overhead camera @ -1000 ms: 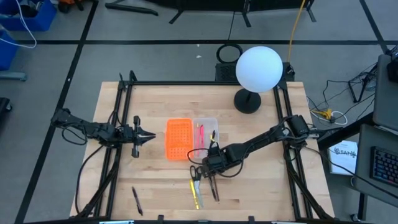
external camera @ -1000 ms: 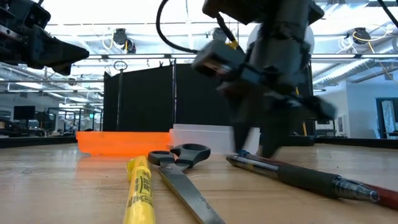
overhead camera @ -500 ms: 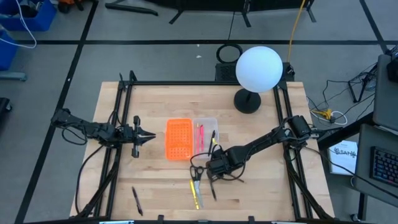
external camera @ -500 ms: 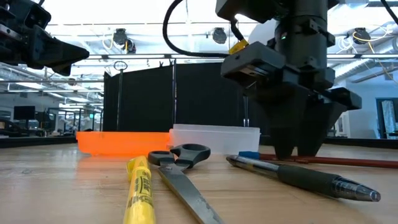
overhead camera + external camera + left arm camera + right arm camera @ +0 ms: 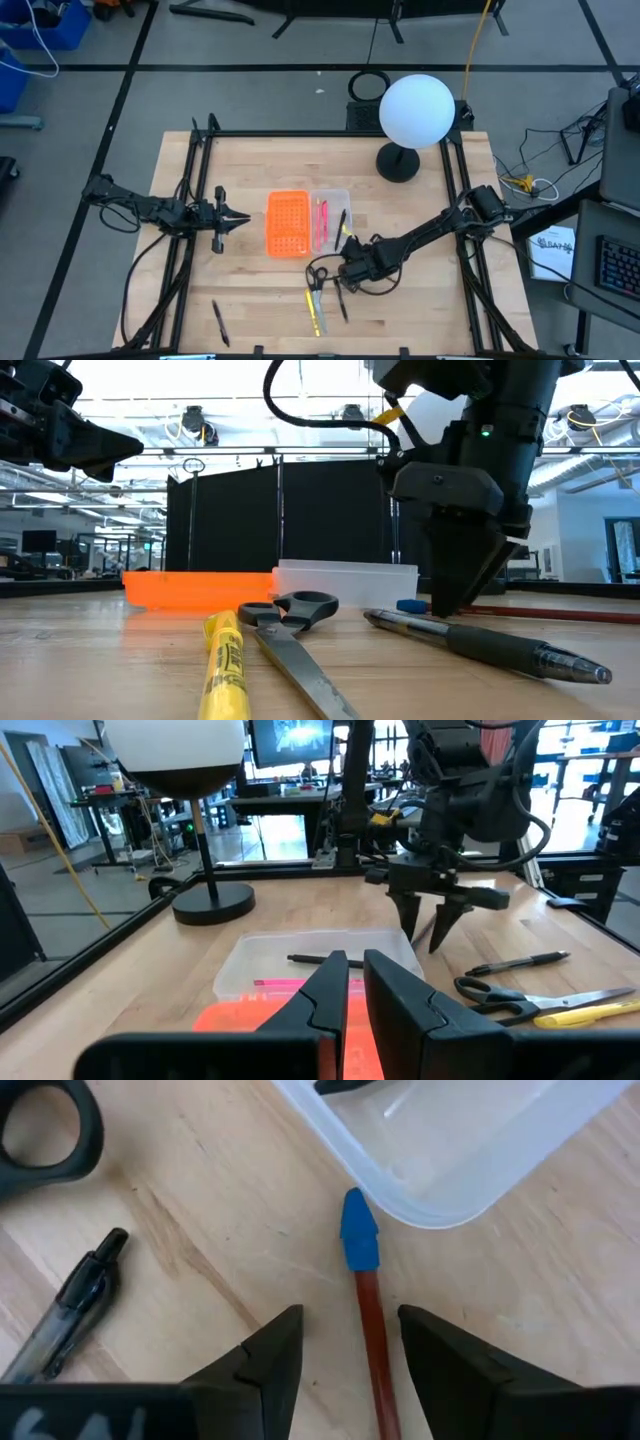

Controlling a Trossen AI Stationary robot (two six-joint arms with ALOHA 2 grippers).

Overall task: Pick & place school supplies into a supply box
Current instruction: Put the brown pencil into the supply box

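Left gripper (image 5: 240, 217) parked left of the orange perforated piece (image 5: 287, 223), fingers together, holding nothing, well off the work. Supply box (image 5: 331, 197) sits touching the orange piece's right side; inside I count two pink pens (image 5: 322, 217) and one black pen (image 5: 342, 219). Right gripper (image 5: 345, 1342) is down just off the box's near corner, fingers spread with nothing between them yet, straddling a red pencil with blue cap (image 5: 362, 1295) whose cap end lies just beside the box wall (image 5: 440, 1205). Step in hand looks like grabbing that pencil. To do it well: drop straight down so the shaft stays centred between the fingers, close on the shaft behind the cap rather than on the cap, and keep the fingertips clear of the box rim so it doesn't get shoved. Lift fully before swinging over the rim, then lay it lengthwise alongside the three already in. Loose on the table: one pair of scissors (image 5: 290, 625), one yellow pen (image 5: 225, 660), one dark pen (image 5: 480, 643) beside the pencil, one black pen (image 5: 220, 323) far off at the left front corner. So five items out, three in.
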